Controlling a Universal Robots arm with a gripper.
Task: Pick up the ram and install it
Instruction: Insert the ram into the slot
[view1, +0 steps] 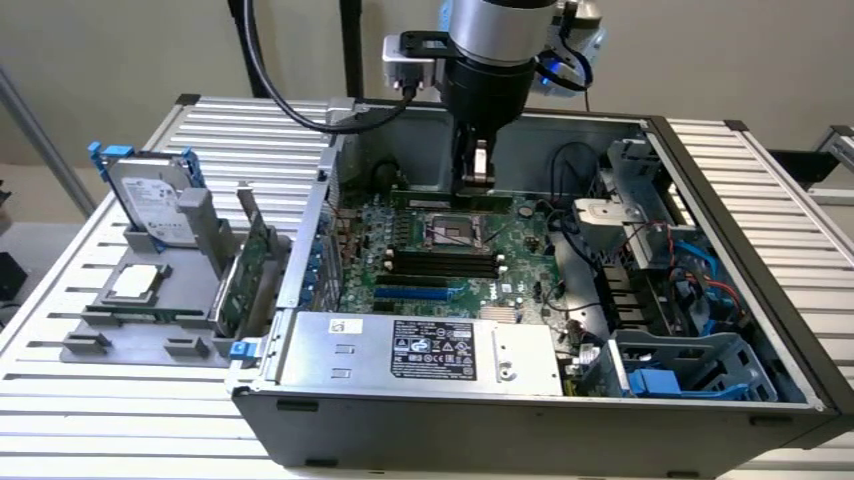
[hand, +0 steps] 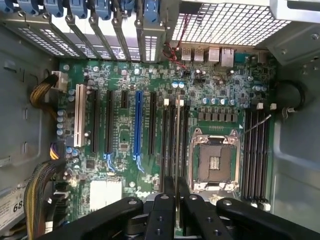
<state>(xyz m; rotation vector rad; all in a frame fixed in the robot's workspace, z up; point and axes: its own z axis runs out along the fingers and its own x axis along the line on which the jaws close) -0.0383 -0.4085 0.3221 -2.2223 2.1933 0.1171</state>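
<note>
Two black fingers (hand: 168, 197) of the gripper (hand: 176, 189) are clamped on the ram (hand: 176, 145). It sits edge-on between them as a thin pale strip running out well past the fingertips. Straight below the fingers lie the black memory slots (hand: 186, 120) of the motherboard (hand: 120, 145), with the CPU socket (hand: 214, 162) just beside them. Whether the ram touches a slot cannot be told.

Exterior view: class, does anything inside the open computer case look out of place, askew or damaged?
Nothing looks damaged or askew. One oddity: the CPU socket on the motherboard sits bare, with no processor or cooler on it. The gripper holds the ram above the board.
</note>
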